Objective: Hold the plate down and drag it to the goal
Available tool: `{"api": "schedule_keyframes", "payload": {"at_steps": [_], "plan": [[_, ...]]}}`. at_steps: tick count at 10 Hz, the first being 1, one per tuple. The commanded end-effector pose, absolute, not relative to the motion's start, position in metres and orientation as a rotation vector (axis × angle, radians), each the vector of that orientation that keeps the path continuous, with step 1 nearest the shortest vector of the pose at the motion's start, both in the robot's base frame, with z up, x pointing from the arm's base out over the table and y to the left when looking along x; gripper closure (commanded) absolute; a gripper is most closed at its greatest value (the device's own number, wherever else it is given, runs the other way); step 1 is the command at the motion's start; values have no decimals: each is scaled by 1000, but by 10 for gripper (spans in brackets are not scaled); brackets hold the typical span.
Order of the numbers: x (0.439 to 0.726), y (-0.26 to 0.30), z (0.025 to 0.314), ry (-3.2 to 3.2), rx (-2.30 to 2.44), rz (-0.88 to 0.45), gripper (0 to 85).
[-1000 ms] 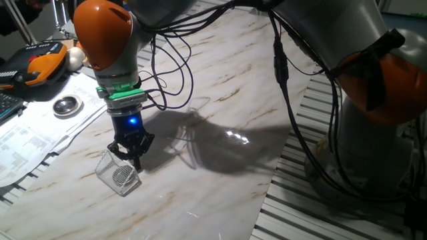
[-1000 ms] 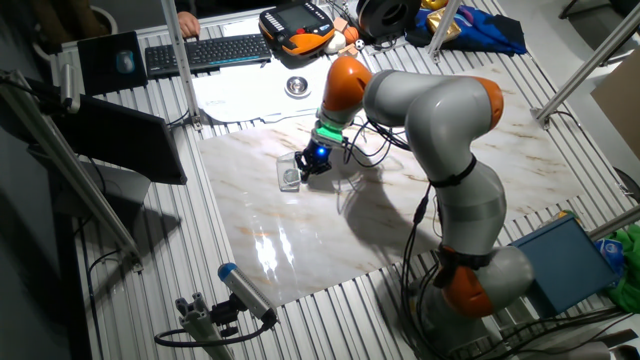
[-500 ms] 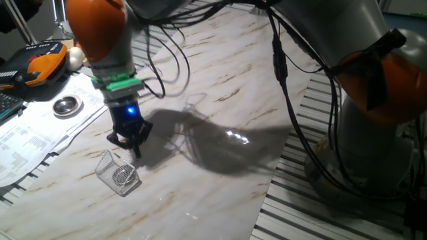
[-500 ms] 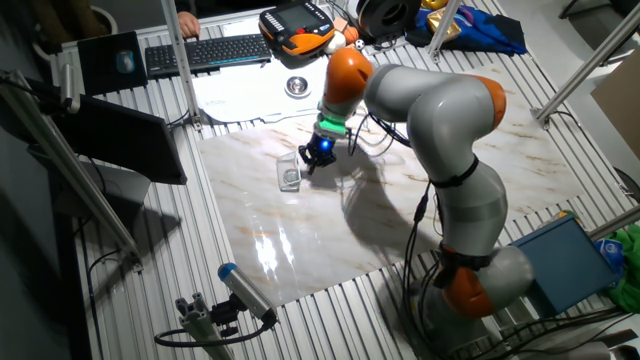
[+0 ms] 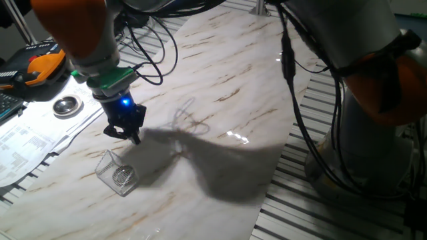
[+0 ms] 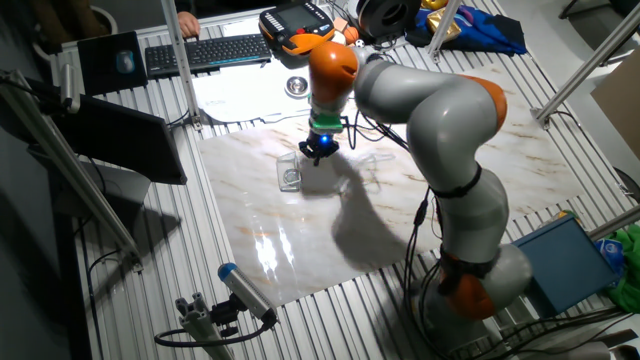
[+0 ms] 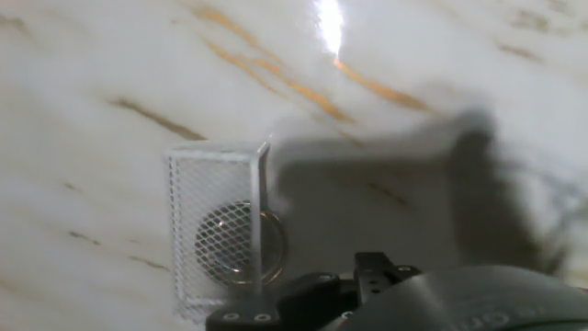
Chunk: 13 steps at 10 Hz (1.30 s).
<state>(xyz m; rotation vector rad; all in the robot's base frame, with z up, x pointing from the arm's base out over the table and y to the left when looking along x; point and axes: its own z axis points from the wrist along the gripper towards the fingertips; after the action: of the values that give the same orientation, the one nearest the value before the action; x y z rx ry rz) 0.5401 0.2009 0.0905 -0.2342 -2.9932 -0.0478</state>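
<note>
the gripper (image 5: 131,135) has lifted and drawn back from the goal (image 5: 116,173) toward the table's far left edge, leaving the plate (image 7: 241,242) lying inside the mesh box near the left edge of the marble, so the drag looks finished to me. the fingers are together, though the hand view cuts them off, and the mesh half veils the disc.

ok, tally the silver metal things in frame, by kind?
Small silver plate: 1, inside the mesh box
Wire mesh box: 1, on the marble
Larger round silver dish: 1, on the papers
Total: 3
</note>
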Motion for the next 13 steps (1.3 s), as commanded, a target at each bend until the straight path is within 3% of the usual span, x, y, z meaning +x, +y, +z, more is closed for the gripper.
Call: {"api": "schedule_keyframes", "payload": {"at_steps": [1,5,13], "plan": [[540,199,93,-3029,-162,-30,850],[529,203,100,-3026,-12,-57,850],[534,213,100,-2951,46,-71,850]]}}
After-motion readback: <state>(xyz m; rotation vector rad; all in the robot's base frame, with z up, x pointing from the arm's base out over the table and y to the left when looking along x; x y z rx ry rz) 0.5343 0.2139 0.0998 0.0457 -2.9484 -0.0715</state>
